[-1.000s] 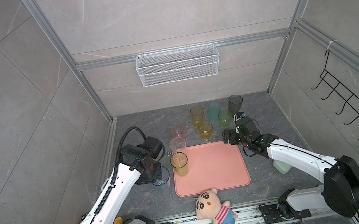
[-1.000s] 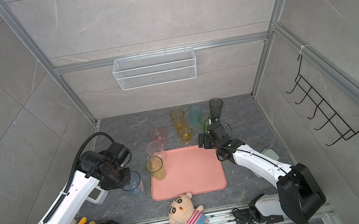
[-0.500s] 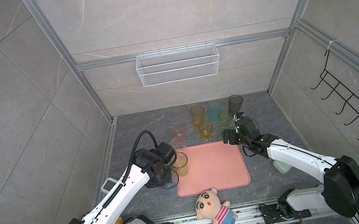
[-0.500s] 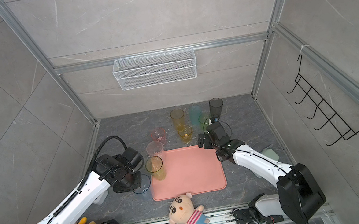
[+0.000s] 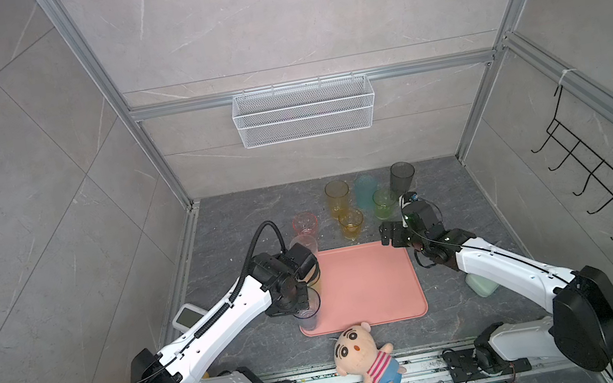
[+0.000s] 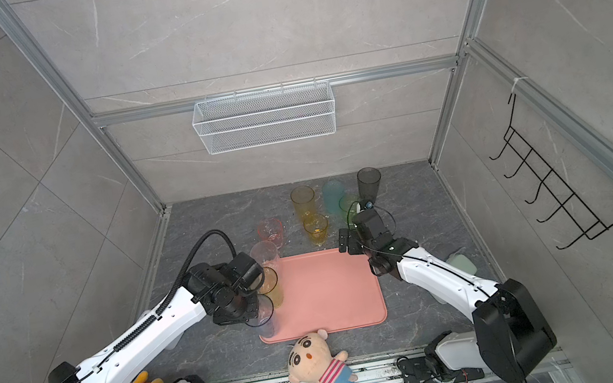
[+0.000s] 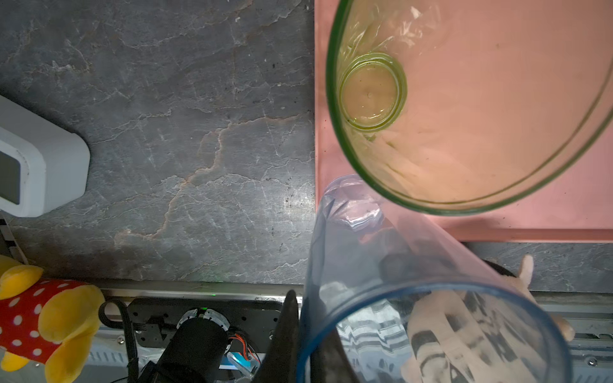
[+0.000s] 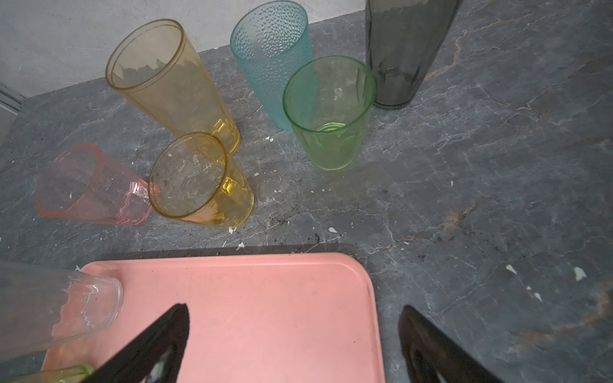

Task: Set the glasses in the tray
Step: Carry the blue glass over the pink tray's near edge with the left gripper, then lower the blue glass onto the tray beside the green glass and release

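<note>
Placing: left gripper (image 7: pixel 305 345) clamped on blue tumbler (image 7: pixel 414 265) rim over tray (image 7: pixel 580 215) corner; next: lower, release. Right gripper (image 8: pixel 293 310) spread wide, empty.

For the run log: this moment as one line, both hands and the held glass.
left hand: shut on blue glass | blue glass: at tray near-left corner | right hand: open, empty, over tray far-right corner

Both top views high, looking down, wrist cameras close — all share tray (image 5: pixel 366 279)
</note>
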